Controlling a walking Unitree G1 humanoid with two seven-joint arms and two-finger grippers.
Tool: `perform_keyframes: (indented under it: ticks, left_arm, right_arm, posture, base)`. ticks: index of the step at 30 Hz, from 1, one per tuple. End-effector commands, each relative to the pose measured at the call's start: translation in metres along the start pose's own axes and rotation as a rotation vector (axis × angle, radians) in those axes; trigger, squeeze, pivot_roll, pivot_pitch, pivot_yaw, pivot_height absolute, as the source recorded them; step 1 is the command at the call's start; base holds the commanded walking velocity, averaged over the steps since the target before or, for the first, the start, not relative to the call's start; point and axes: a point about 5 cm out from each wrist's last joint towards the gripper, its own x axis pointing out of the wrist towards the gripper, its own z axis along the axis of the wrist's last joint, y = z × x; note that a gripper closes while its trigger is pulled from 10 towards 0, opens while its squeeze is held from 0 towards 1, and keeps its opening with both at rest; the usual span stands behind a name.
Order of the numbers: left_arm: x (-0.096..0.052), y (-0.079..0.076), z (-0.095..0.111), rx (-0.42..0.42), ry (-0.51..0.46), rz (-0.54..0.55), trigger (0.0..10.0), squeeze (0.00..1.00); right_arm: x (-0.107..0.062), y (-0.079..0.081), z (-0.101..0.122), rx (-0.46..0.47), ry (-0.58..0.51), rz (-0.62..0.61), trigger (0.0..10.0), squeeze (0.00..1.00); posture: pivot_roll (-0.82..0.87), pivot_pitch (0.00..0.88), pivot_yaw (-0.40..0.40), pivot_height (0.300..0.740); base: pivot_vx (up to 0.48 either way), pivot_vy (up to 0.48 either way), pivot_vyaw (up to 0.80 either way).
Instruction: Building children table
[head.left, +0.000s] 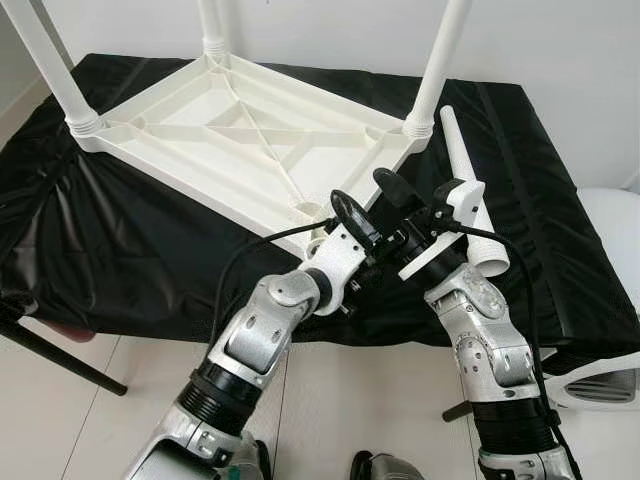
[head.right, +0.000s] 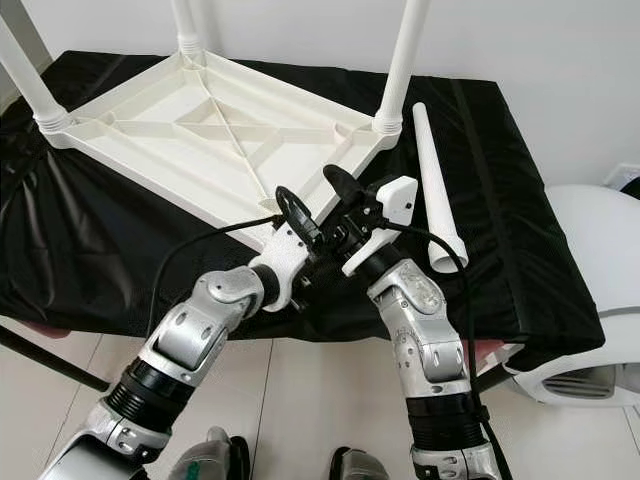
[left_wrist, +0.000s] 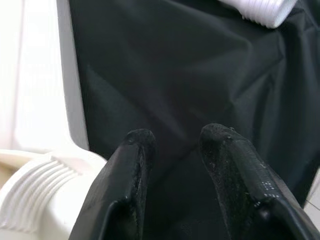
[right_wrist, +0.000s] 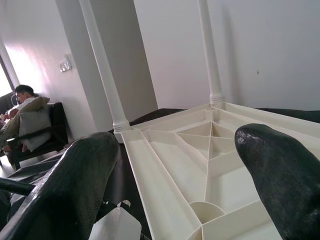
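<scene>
So I've got the white kids' table flipped upside down on the black cloth, three legs already standing in their sockets, and the fourth socket at the near corner of the upturned tabletop still bare. The last leg lies loose on the cloth just beside the table's right edge, threaded end toward me.

Both arms are crowded over that near corner. Left gripper has its jaws narrowly apart with nothing in them, hovering over the cloth right next to the socket. Right gripper is spread wide, also empty, looking across the ribbed underside.

Step in hand, as I read it, is picking up that leg. I'd swing the right gripper out to the leg, grab it near the thick end so it doesn't tip, then stand it straight over the socket before twisting. Hard to judge from here whether the left wrist cable would snag, so I'd back that arm off first.
</scene>
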Motion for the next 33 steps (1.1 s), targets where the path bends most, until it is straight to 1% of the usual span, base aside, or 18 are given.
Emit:
perform_keyframes:
  ticks: [1,2,3,4,6,8,9,11,14,19,20,21,22,23,25,26,31,33]
  left_arm:
    - [0.0,0.004,0.001,-0.001,0.013,-0.001,10.0,0.0]
    - [-0.001,0.01,0.004,0.008,0.007,0.018,10.0,0.0]
    - [-0.001,0.01,0.004,0.008,0.007,0.018,10.0,0.0]
    - [-0.004,0.015,0.009,0.012,-0.002,0.038,10.0,0.0]
    - [-0.004,0.015,0.009,0.012,-0.002,0.038,10.0,0.0]
    - [-0.011,0.02,0.016,0.023,-0.02,0.06,10.0,0.0]
    - [-0.011,0.02,0.016,0.023,-0.02,0.06,10.0,0.0]
    - [-0.017,0.023,0.022,0.018,-0.035,0.075,10.0,0.0]
    - [-0.019,0.024,0.023,0.015,-0.036,0.075,10.0,0.0]
    - [-0.021,0.024,0.014,0.021,0.011,0.074,10.0,0.0]
    - [-0.02,0.023,0.005,0.024,0.055,0.077,10.0,0.0]
    - [-0.02,0.023,0.005,0.024,0.055,0.077,10.0,0.0]
    - [-0.019,0.022,-0.003,0.019,0.095,0.069,10.0,0.0]
    - [-0.019,0.022,-0.003,0.019,0.095,0.069,10.0,0.0]
    - [-0.017,0.02,-0.012,0.005,0.145,0.077,10.0,0.0]
    - [-0.017,0.02,-0.012,0.005,0.145,0.077,10.0,0.0]
    - [-0.015,0.024,-0.022,0.005,0.211,0.108,10.0,0.0]
    - [-0.015,0.023,-0.023,0.006,0.213,0.102,10.0,0.0]
  right_arm:
    - [0.002,-0.002,0.002,-0.009,-0.009,-0.001,10.0,0.0]
    - [0.002,-0.002,0.002,-0.008,-0.008,-0.002,10.0,0.0]
    - [0.002,-0.002,0.002,-0.008,-0.008,-0.002,10.0,0.0]
    - [0.002,-0.002,0.001,-0.008,-0.007,-0.003,10.0,0.0]
    - [0.002,-0.002,0.001,-0.008,-0.007,-0.003,10.0,0.0]
    - [0.002,-0.003,0.001,-0.008,-0.007,-0.003,10.0,0.0]
    - [0.002,-0.003,0.001,-0.008,-0.007,-0.003,10.0,0.0]
    - [0.003,-0.004,0.0,-0.009,-0.008,-0.002,10.0,0.0]
    - [0.003,-0.005,0.0,-0.01,-0.008,-0.001,10.0,0.0]
    - [0.004,-0.006,0.001,-0.012,-0.007,0.003,10.0,0.0]
    - [0.004,-0.006,0.001,-0.016,-0.007,0.005,10.0,0.0]
    - [0.004,-0.006,0.001,-0.016,-0.007,0.005,10.0,0.0]
    - [0.005,-0.007,0.002,-0.018,-0.008,0.005,10.0,0.0]
    - [0.005,-0.007,0.002,-0.018,-0.008,0.005,10.0,0.0]
    - [0.005,-0.008,0.003,-0.026,-0.01,0.005,10.0,0.0]
    - [0.005,-0.008,0.003,-0.026,-0.01,0.005,10.0,0.0]
    - [0.003,-0.009,0.004,-0.032,-0.01,0.0,10.0,0.0]
    - [0.003,-0.009,0.004,-0.034,-0.01,-0.001,10.0,0.0]
  posture:
    - [0.03,0.084,0.023,0.74]
    - [0.03,0.084,0.023,0.74]
    - [0.03,0.084,0.023,0.74]
    - [0.03,0.081,0.023,0.74]
    - [0.03,0.081,0.023,0.74]
    - [0.04,0.08,0.021,0.74]
    - [0.04,0.08,0.021,0.74]
    - [0.05,0.077,0.016,0.74]
    - [0.05,0.076,0.015,0.74]
    - [0.05,0.072,0.009,0.74]
    - [0.04,0.071,0.009,0.74]
    - [0.04,0.071,0.009,0.74]
    - [0.04,0.068,0.009,0.74]
    - [0.04,0.068,0.009,0.74]
    - [0.04,0.069,0.01,0.74]
    - [0.04,0.069,0.01,0.74]
    - [0.03,0.063,0.013,0.74]
    - [0.03,0.063,0.014,0.74]
  base:
    - [0.0,0.0,0.0]
    - [0.0,0.0,0.0]
    - [0.0,0.0,0.0]
    - [0.0,0.0,0.0]
    - [0.0,0.0,0.0]
    - [0.0,0.0,0.0]
    - [0.0,0.0,0.0]
    - [0.0,0.0,0.0]
    - [0.0,0.0,0.0]
    - [0.0,0.0,0.0]
    - [0.0,0.0,0.0]
    - [0.0,0.0,0.0]
    - [0.0,0.0,0.0]
    - [0.0,0.0,0.0]
    - [0.0,0.0,0.0]
    - [0.0,0.0,0.0]
    - [0.0,0.0,0.0]
    - [0.0,0.0,0.0]
